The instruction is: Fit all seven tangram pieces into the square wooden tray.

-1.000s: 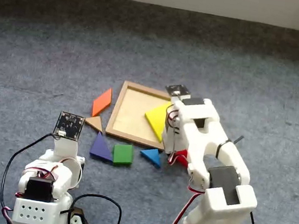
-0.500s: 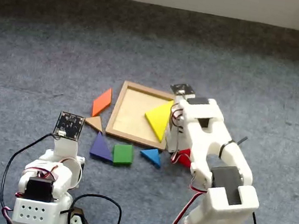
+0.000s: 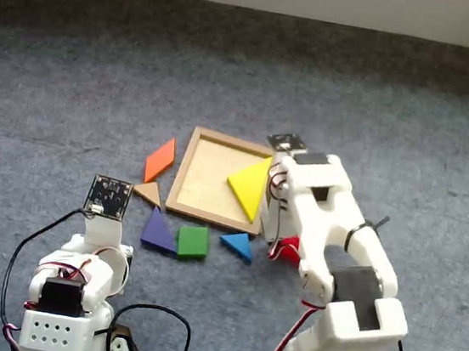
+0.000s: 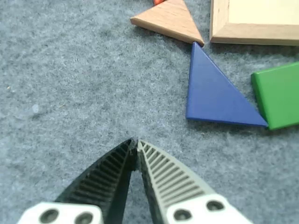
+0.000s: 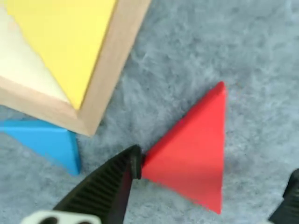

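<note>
The square wooden tray (image 3: 212, 151) lies mid-table with a yellow triangle (image 3: 250, 186) in its right part. On the carpet beside it lie an orange parallelogram (image 3: 159, 159), a tan triangle (image 3: 148, 192), a dark blue triangle (image 3: 157, 230), a green square (image 3: 193, 241), a light blue triangle (image 3: 237, 244) and a red triangle (image 3: 289, 251). My right gripper (image 5: 215, 170) is open and low, one finger on each side of the red triangle (image 5: 191, 154). My left gripper (image 4: 135, 142) is shut and empty over bare carpet, short of the dark blue triangle (image 4: 212, 95).
The right arm (image 3: 324, 212) hides part of the red triangle and the tray's near right corner. The tray rim (image 5: 112, 65) runs close to the red piece, with the light blue triangle (image 5: 46, 140) beside it. Grey carpet lies bare around the pieces.
The right arm has shifted slightly to the right, still beside the tray's right edge. The left arm has not moved.
</note>
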